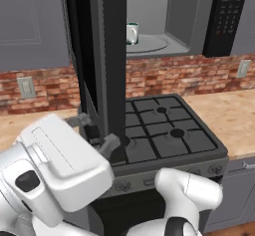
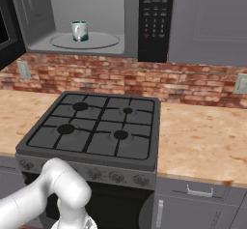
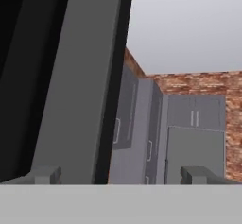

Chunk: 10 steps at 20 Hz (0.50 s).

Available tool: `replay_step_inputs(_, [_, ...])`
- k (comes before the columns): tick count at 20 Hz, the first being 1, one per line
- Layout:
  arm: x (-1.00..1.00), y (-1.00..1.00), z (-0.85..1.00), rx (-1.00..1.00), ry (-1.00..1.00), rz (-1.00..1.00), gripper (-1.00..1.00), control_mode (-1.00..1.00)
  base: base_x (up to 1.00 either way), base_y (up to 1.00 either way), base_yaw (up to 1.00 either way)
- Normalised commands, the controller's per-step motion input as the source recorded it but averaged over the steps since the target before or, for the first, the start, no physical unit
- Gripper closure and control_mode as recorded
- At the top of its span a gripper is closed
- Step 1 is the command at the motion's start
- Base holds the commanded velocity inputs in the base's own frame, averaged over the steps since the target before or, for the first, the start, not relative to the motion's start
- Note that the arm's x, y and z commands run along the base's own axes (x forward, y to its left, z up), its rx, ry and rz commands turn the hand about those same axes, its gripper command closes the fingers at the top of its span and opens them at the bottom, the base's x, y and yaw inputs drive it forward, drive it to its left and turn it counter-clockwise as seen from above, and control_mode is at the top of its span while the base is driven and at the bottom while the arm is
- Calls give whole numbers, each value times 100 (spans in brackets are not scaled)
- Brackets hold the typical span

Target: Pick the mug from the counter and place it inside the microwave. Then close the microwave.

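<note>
**Mug is in; door stands open with its edge between your spread fingers**

Left base view: the mug stands upright on the turntable inside the microwave, toward the left side of the cavity. The door is swung out toward you and hangs edge-on, a tall dark slab in front of the stovetop. Your gripper is at the door's lower edge, fingers spread and holding nothing, one finger to each side of that edge. The door's long axis runs vertically; the cavity lies beyond and to the right of it.

Right base view: the mug sits on the turntable, left of centre, clear of the cavity's front lip. The keypad panel is at the right. The counter flanks the stovetop on both sides.

Hand view: the door runs as a tilted grey band just beside the left fingertip; whether it touches cannot be judged.

Judgement: placing is done; closing remains. You need to push the door toward the cavity.
</note>
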Motion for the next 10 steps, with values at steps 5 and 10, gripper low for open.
replay_step_inputs(5, [14, 32, -12, -3, 0, -10, -100, -100, 0, 0, 0])
replay_step_inputs(10, [16, 23, -12, -3, 0, -13, -100, -100, 0, 0, 0])
